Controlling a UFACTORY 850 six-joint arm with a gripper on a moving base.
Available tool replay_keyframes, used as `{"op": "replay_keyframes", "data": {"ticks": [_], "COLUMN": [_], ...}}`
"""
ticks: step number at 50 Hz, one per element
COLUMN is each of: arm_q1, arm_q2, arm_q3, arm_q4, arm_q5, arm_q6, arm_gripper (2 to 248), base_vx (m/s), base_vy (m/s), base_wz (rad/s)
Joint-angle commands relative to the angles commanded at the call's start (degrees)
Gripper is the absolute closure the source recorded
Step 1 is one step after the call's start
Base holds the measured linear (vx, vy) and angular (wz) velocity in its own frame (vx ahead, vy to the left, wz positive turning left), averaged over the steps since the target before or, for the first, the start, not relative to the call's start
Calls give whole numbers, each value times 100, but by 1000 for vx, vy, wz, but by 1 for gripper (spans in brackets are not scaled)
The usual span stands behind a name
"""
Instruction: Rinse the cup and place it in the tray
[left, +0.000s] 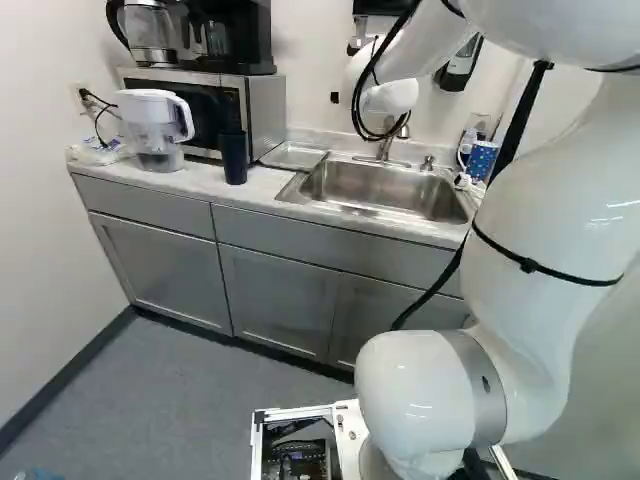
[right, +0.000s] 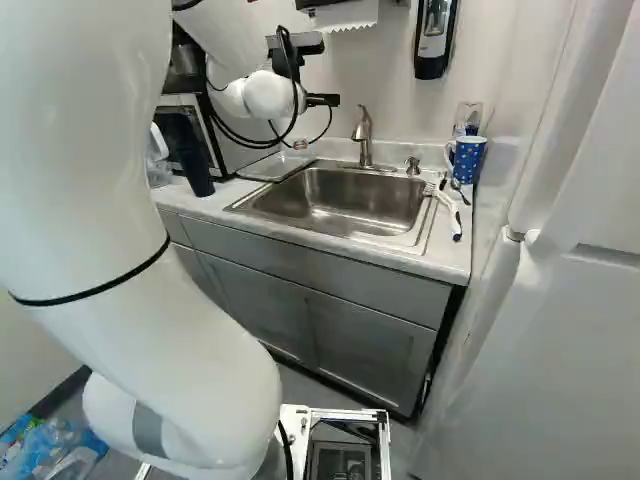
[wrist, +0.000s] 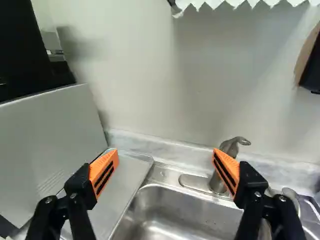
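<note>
Gripper (right: 320, 100) w/ fingers spread wide, prob. above sink (right: 340, 200) edge, metal tray (wrist: 131, 172) alongside, dk. tumbler (left: 234, 160) nr microwave (left: 265, 115), blue dotted mug (right: 468, 160) on ctr.

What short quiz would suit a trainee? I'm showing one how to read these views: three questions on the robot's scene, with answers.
1. Choose one. The gripper is: a) shut on a cup; b) open, holding nothing; c) shut on the tap.
2. True or false: the black cup stands inside the sink.
3. Fill in the blank: the metal tray lies on the counter between the sink and the ____.

Key: 1: b. 2: false, the black cup stands on the counter. 3: microwave.
</note>
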Motion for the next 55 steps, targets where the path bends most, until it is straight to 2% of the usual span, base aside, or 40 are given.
{"op": "replay_keyframes", "data": {"ticks": [55], "arm_q1": [-326], "arm_q2": [-807], "arm_q3": [-861], "arm_q4": [0], "arm_q5": [-880], "arm_q6": [0], "arm_gripper": [3], "base_vx": [0], "base_vy": [0], "base_wz": [0]}}
